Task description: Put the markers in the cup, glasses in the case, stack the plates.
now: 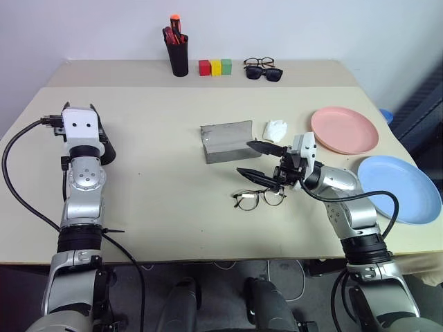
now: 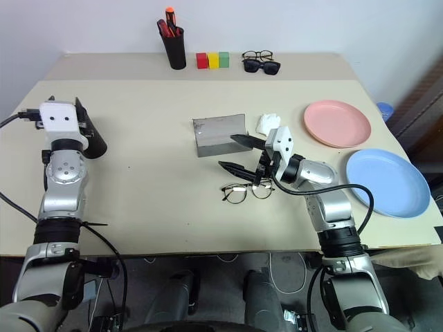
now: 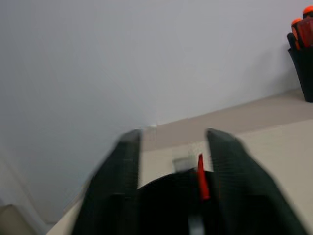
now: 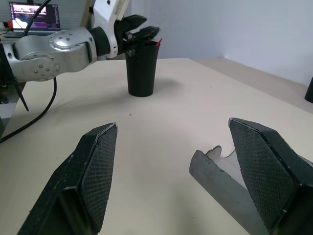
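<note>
The glasses (image 1: 259, 198) lie on the worktop (image 1: 159, 173) just below the right pincer (image 1: 257, 163), whose fingers stand wide apart and hold nothing, with the open grey case (image 1: 226, 141) just beyond. The left pincer (image 4: 142, 35) hangs over the black cup (image 4: 142, 68), fingers apart (a red marker (image 3: 201, 175) tip shows between them). Pink plate (image 1: 344, 129) and blue plate (image 1: 399, 188) lie side by side, unstacked.

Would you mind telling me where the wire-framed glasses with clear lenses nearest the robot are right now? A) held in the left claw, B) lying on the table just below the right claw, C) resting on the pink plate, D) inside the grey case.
B: the glasses lie flat on the table just beneath the open right claw, outside the grey case and well away from the pink plate.
</note>
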Robot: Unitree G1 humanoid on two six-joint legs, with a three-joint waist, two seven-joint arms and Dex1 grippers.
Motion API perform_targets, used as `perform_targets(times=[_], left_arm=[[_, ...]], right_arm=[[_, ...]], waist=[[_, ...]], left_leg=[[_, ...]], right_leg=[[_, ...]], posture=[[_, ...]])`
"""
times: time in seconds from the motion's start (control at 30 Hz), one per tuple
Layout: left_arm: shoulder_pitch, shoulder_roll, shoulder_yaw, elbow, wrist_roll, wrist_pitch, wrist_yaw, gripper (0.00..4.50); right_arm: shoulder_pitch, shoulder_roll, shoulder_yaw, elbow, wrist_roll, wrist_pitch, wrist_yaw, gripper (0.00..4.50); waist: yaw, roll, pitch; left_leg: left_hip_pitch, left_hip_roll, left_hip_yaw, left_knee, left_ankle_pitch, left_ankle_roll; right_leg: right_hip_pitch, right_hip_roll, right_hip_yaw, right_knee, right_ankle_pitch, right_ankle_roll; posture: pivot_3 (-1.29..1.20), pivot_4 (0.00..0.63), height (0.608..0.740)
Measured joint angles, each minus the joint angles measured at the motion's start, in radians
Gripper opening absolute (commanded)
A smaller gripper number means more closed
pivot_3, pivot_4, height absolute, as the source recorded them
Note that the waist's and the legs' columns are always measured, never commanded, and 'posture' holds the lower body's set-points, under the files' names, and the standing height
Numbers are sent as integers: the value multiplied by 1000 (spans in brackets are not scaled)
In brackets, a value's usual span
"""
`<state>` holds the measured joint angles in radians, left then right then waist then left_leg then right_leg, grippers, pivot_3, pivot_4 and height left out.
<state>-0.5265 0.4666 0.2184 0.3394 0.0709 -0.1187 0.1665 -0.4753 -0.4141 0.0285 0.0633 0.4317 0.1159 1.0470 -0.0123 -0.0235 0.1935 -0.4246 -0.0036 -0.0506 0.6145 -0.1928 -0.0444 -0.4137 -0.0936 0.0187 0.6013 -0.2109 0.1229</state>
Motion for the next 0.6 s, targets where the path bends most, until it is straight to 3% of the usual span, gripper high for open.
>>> perform_targets(times=[0.13,0.27,0.37,0.47,0.6], left_arm=[[30,-25,-4,-136,-103,54,-122,2639],[-35,15,-77,-356,-324,429,-378,2639],[-161,79,-178,-377,-455,678,-620,2639],[-311,104,-329,-198,-448,764,-854,2639],[-489,48,-496,175,-327,653,-1097,2639]], right_arm=[[1,-8,-4,-3,0,8,-10,3719],[46,-44,-24,-61,2,19,-35,3719],[126,-94,-55,-131,4,52,-62,3719],[259,-152,-120,-240,6,94,-103,3719],[429,-181,-231,-372,19,134,-181,3719]], waist=[[2,0,0],[8,0,0],[3,0,0],[2,1,0],[-4,1,0]], left_leg=[[0,0,0,0,0,0],[-1,0,-2,1,0,0],[0,-1,-2,1,0,0],[1,-1,-2,1,0,0],[1,0,-1,1,0,1]], right_leg=[[0,0,0,0,0,0],[2,0,-1,-1,-1,0],[3,0,-1,-2,-3,-3],[3,1,-1,-1,-3,-3],[2,1,0,-2,-3,-3]], posture=[[0,150,740],[0,150,740],[0,150,740],[0,150,740],[0,150,740]])
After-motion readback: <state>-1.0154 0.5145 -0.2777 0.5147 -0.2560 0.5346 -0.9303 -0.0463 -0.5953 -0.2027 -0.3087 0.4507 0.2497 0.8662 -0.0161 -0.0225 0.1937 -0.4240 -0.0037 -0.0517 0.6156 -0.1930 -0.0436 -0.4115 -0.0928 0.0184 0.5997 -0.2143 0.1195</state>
